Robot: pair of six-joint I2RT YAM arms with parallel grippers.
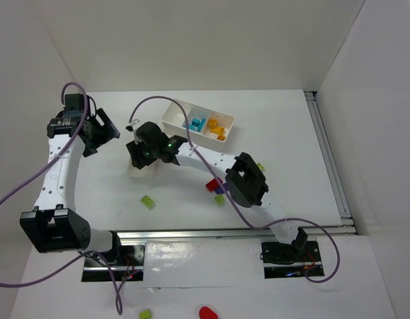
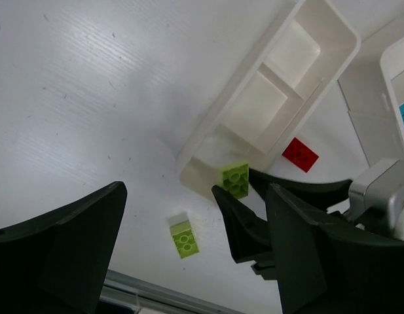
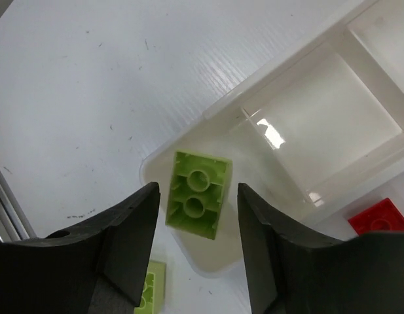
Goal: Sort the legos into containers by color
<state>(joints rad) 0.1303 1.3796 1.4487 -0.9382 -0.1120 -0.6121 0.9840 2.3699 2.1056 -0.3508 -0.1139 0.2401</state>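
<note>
My right gripper (image 1: 136, 159) is open and points down over the end compartment of the narrow white tray (image 3: 319, 124). A lime green lego (image 3: 198, 193) is underside up in the air over that compartment, between the jaws with a gap on each side. It also shows in the left wrist view (image 2: 235, 178). My left gripper (image 1: 102, 136) is open and empty, above the table left of this tray (image 2: 274, 108). The wider tray (image 1: 171, 119) holds cyan legos (image 1: 197, 123) and orange-yellow legos (image 1: 218, 128).
A green lego (image 1: 148, 201) lies on the table near the front. A red lego (image 1: 211, 185), a purple one (image 1: 220, 191) and a green one (image 1: 219, 199) lie under my right arm. Another green one (image 1: 260, 166) lies right of it. A smooth red blob (image 1: 207, 312) sits off the table.
</note>
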